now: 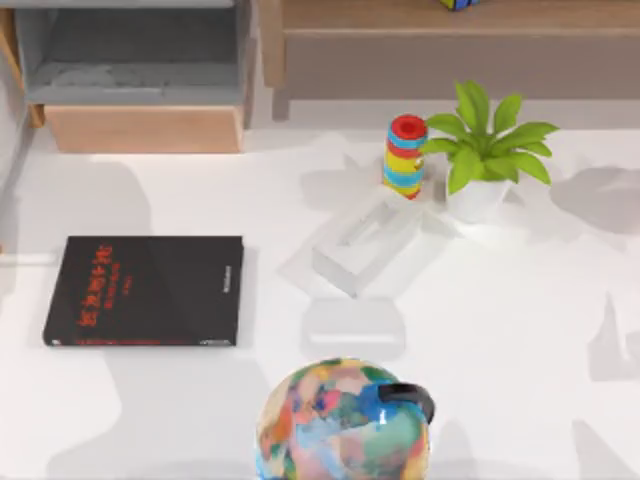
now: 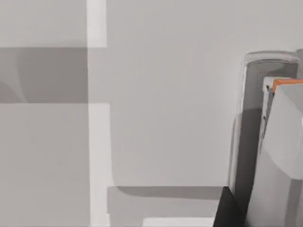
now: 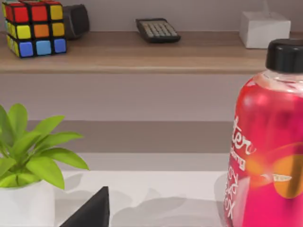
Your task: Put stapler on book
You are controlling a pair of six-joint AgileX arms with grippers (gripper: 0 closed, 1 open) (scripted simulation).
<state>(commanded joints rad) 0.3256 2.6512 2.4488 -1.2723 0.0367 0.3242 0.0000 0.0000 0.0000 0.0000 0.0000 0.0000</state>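
Top view: the book (image 1: 145,291) lies flat on the white tabletop (image 1: 520,330) at approx. 9 o'clock, black cover up, red characters twd its 9 o'clock end, small white print along the 3 o'clock edge. Nothing lies on it. Near the centre is a white open-topped box (image 1: 362,242), turned diagonal. A flat white slab (image 1: 353,323) is just at 6 o'clock of the box, apart from it. At the 6 o'clock edge is a many-coloured ball-shaped thing (image 1: 340,425) w/ a black cap. A striped ring tower (image 1: 405,156) stands upright at 1 o'clock of the box, and a green plant in white pot (image 1: 482,160) is just at 3 o'clock of the tower. Where the stapler lies, I cannot tell.

Left wrist view: pale grey surface w/ white bands, and a grey upright piece w/ an orange edge (image 2: 277,142). A dark wedge, prob. part of the left tool (image 2: 228,210), is beside it. Released or clenched: cannot tell.

Right wrist view: a red bottle (image 3: 270,156) w/ black cap is close to the camera. The plant is well apart from it, at the 9 o'clock side. Behind is a wooden shelf (image 3: 142,59) w/ a colour cube (image 3: 34,27), a calculator (image 3: 157,29) and a small white block (image 3: 264,28). A dark wedge, prob. the right tool (image 3: 92,212), is near the pot. Its state: cannot tell.
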